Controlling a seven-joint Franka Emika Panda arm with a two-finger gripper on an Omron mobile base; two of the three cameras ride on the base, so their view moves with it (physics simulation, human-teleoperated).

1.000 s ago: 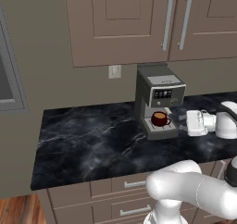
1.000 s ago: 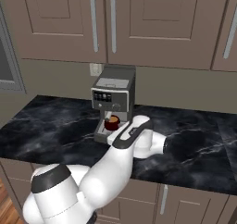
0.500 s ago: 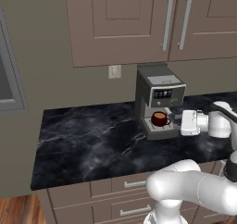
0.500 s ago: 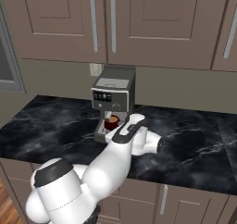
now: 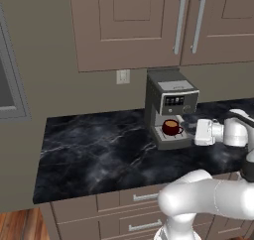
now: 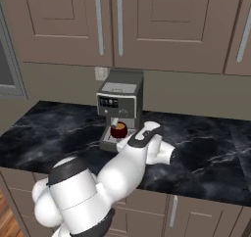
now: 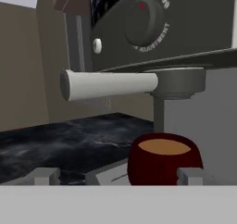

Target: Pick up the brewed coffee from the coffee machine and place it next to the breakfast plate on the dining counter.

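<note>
- The black marble counter is seen stretching left of the coffee machine, under the wall cabinets.
- The brewed coffee is set on the coffee machine's drip tray, under its spout, light brown liquid showing.
- The gripper is held level just right of the coffee machine, fingers spread wide, the right one in front of the mug's right part and the left one well left of it in the hand view, nothing grasped.
</note>
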